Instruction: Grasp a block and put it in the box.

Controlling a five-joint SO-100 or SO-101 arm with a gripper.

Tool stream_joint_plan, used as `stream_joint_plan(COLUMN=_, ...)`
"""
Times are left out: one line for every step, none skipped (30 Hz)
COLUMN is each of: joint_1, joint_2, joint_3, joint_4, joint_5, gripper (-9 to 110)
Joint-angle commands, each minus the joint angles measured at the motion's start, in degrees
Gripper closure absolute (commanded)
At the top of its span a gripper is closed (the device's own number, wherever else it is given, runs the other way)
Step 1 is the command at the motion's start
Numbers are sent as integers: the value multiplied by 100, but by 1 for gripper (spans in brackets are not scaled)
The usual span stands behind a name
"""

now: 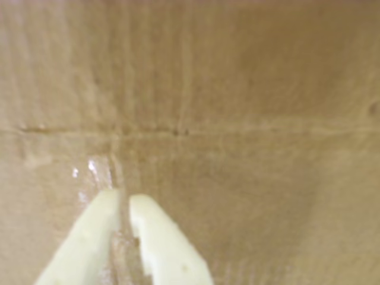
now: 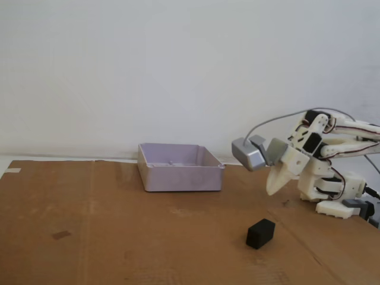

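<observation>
The gripper (image 2: 272, 190) hangs nearly closed and empty above the cardboard-covered counter (image 2: 119, 237), its fingers (image 1: 95, 237) a narrow slit apart in the wrist view. The block (image 2: 260, 233) lies on the cardboard below it, well apart from the box (image 2: 180, 168) at the back.

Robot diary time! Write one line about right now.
gripper: shut, empty, above cardboard | block: on cardboard, below and left of the fingertips in fixed view | box: empty, farther left
</observation>
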Motion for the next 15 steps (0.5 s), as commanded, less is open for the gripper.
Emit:
stream_joint_plan(joint_1=18, joint_2=-202, joint_3=-932, joint_4=-422, joint_5=-9, gripper=101)
stream_joint_plan(joint_1=18, joint_2=-264, joint_3=-993, joint_4=-492, joint_5=-9, gripper=101)
stream_joint_plan(joint_1=18, joint_2=-325, joint_3=-1046, joint_4=-571, joint_5=-9, gripper=101)
stream_joint_plan(joint_1=9, joint_2=-387, joint_3=-1099, joint_4=-668, joint_5=-9, gripper=101)
stream_joint_plan(joint_1=9, joint_2=-448, joint_3=-1143, joint_4=-765, joint_5=-9, gripper=101)
stream_joint_plan(joint_1=9, joint_2=-510, joint_3=-1195, joint_4=-870, joint_5=-9, gripper=101)
stream_joint_plan(joint_1=9, joint_2=-571, joint_3=-1239, joint_4=-958, joint_5=-9, gripper=101)
stream_joint_plan(joint_1=9, joint_2=-633, joint_3=-1283, joint_4=-1055, joint_5=-9, gripper=101)
stream_joint_plan(joint_1=-18, joint_2=-712, joint_3=-1327, joint_4=-1125, joint_5=-9, gripper=101)
stream_joint_plan(joint_1=-79, joint_2=-791, joint_3=-1380, joint_4=-1204, joint_5=-9, gripper=101)
stream_joint_plan(joint_1=-141, joint_2=-870, joint_3=-1424, joint_4=-1283, joint_5=-9, gripper=101)
stream_joint_plan(joint_1=-185, joint_2=-976, joint_3=-1468, joint_4=-1362, joint_5=-9, gripper=101)
stream_joint_plan(joint_1=-255, joint_2=-1081, joint_3=-1521, joint_4=-1441, joint_5=-9, gripper=101)
stream_joint_plan(joint_1=-325, joint_2=-1187, joint_3=-1582, joint_4=-1512, joint_5=-9, gripper=101)
stream_joint_plan(joint_1=-396, joint_2=-1283, joint_3=-1644, joint_4=-1582, joint_5=-9, gripper=101)
